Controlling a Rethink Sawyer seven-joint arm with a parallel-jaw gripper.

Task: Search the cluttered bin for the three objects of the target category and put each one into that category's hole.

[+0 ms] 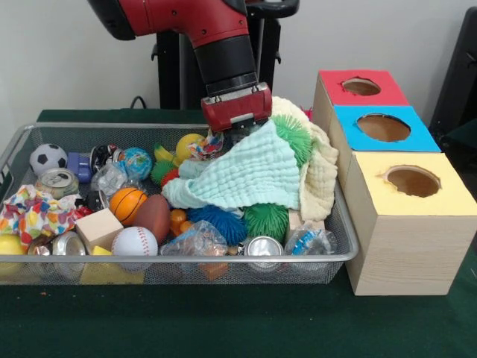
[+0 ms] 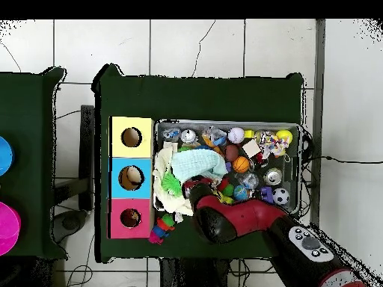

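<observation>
1 wire basket [image 1: 339, 257] sits beside 1 wooden box [image 1: 406, 246] with 3 round holes: 1 in a red surround [image 1: 361, 86], 1 in blue [image 1: 383, 127], 1 in yellow [image 1: 412, 180]. In the basket, 2 cloths show, 1 mint green [image 1: 242, 179] and 1 cream [image 1: 322, 175]. Sports balls number 4: 1 soccer ball [image 1: 48, 159], 1 basketball [image 1: 127, 205], 1 brown football [image 1: 154, 216], 1 baseball [image 1: 135, 242]. At least 3 spiky rubber balls appear, 2 green [image 1: 267, 220] and 1 blue [image 1: 218, 222]. 3 metal cans [image 1: 57, 181] are visible, plus 1 globe ball [image 1: 137, 162], 1 wooden cube [image 1: 98, 227] and 1 patterned crumpled cloth [image 1: 33, 212]
</observation>
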